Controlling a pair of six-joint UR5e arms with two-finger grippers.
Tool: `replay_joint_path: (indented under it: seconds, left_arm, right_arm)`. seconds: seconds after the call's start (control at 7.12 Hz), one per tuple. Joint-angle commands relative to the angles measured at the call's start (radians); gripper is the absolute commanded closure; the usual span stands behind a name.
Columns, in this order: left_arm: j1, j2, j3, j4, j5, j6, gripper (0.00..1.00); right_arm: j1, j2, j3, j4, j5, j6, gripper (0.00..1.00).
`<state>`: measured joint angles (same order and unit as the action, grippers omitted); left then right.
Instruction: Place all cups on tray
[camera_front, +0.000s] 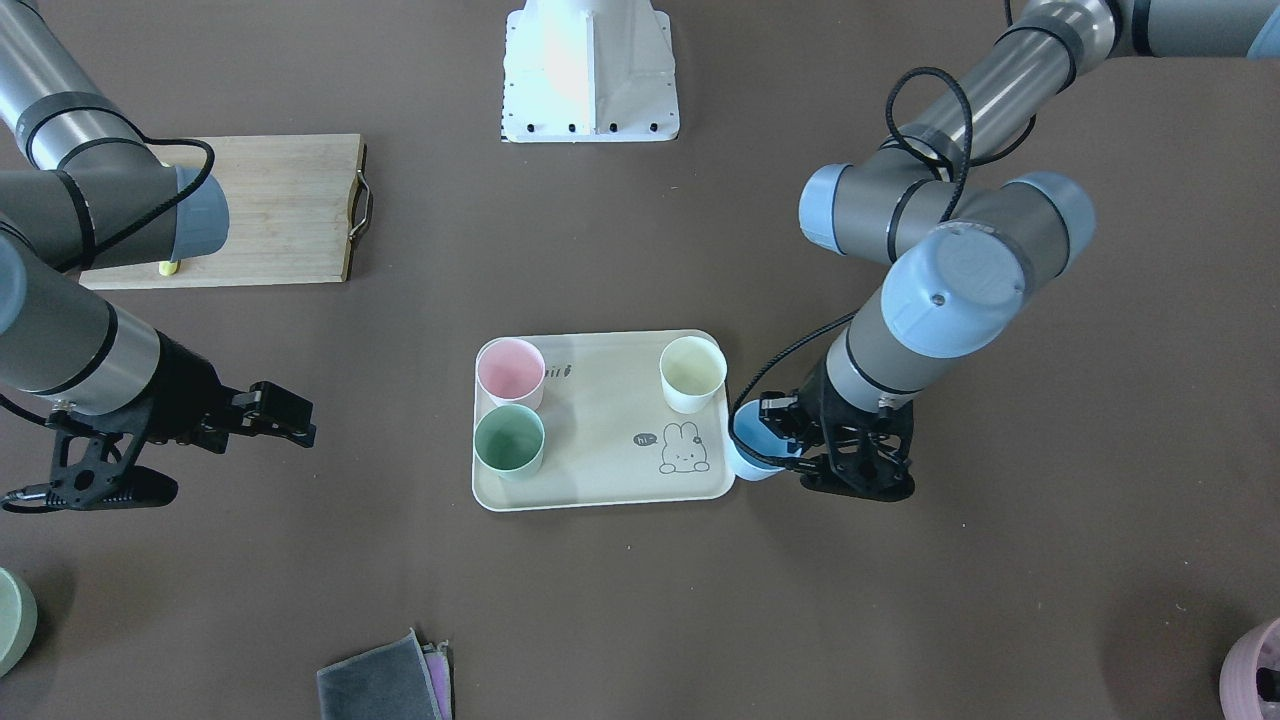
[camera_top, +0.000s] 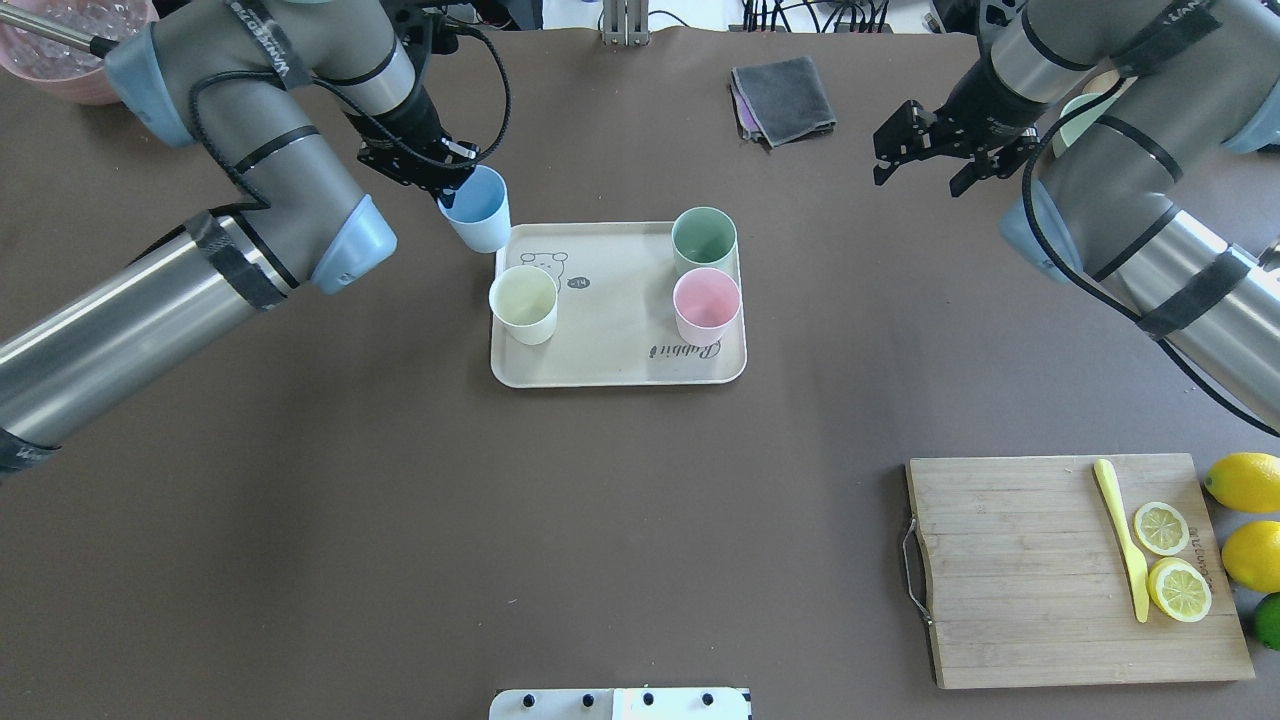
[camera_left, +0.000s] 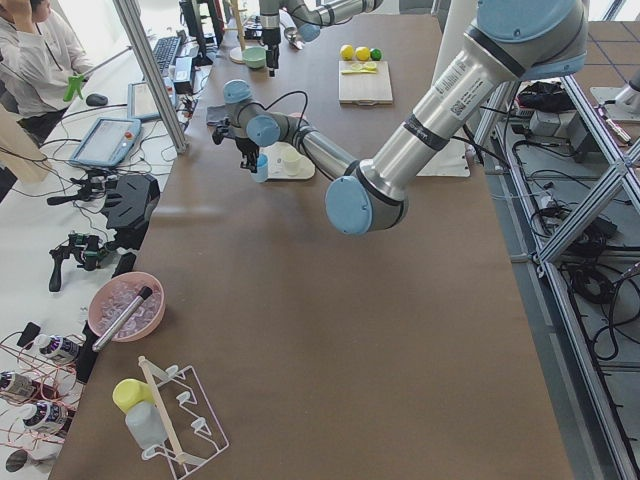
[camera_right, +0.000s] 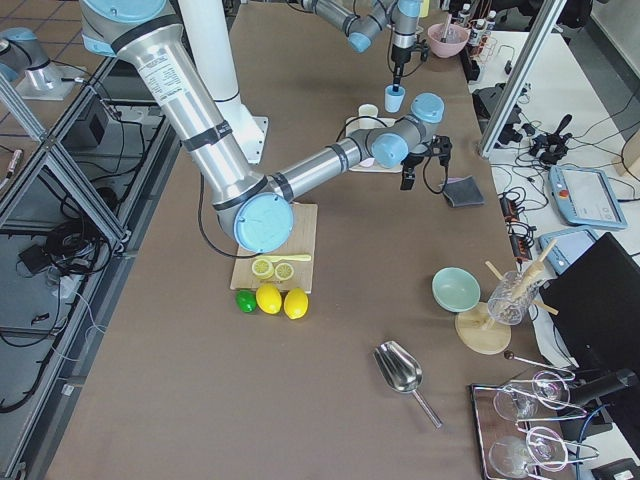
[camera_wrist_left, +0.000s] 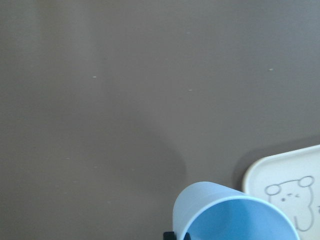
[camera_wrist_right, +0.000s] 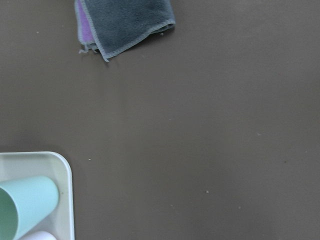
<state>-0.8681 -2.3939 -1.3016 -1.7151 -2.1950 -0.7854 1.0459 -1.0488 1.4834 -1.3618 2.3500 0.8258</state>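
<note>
**Three cups on the tray, the fourth held at its corner**

Count with me, from the overhead view's left side across. You have four cups and one tray.

The light blue cup (camera_top: 477, 208) is not on the tray. The left gripper (camera_top: 452, 182) holds it by the rim, fingers clamped on the cup wall, and it is upright. The left arm reaches in from the near left with its elbow bent and its wrist pointing down at the tray's far left corner. The cup hangs just beside that corner. You cannot tell from these views whether its base clears the rim.

The tray (camera_top: 610, 335) lies flat near the middle of the table and carries three upright cups. The cream cup (camera_top: 524, 305) stands at its left edge. The green cup (camera_top: 704, 240) and the pink cup (camera_top: 707, 305) stand at its right edge, very close together, the green one farther from the robot.

Right of the tray, well apart from it, the right gripper (camera_top: 920, 175) hovers over bare table. Its fingers are spread wide and hold nothing. That arm comes in from the far right with its forearm angled down.

One wooden cutting board (camera_top: 1000, 570) lies at the near right and carries two lemon halves (camera_top: 1160, 527).
</note>
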Motion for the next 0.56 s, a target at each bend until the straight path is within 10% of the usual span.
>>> replay_joint_path:
  seconds: [0.0,0.14,0.28,0.42]
  left_arm:
    - [0.092,-0.069,0.036,-0.012,0.085,-0.105,1.00]
    - [0.098,-0.091,0.057,-0.012,0.106,-0.109,1.00]
    - [0.095,-0.090,0.059,-0.012,0.107,-0.095,0.01]
    - [0.090,-0.088,0.056,-0.011,0.107,-0.095,0.02]
  right_arm:
    - [0.029,-0.056,0.008,0.000,-0.001,-0.068,0.00]
    - [0.031,-0.060,0.008,0.000,-0.001,-0.073,0.00]
    - [0.032,-0.062,0.008,0.000,0.000,-0.073,0.00]
    - [0.039,-0.071,0.014,-0.002,0.000,-0.073,0.00]
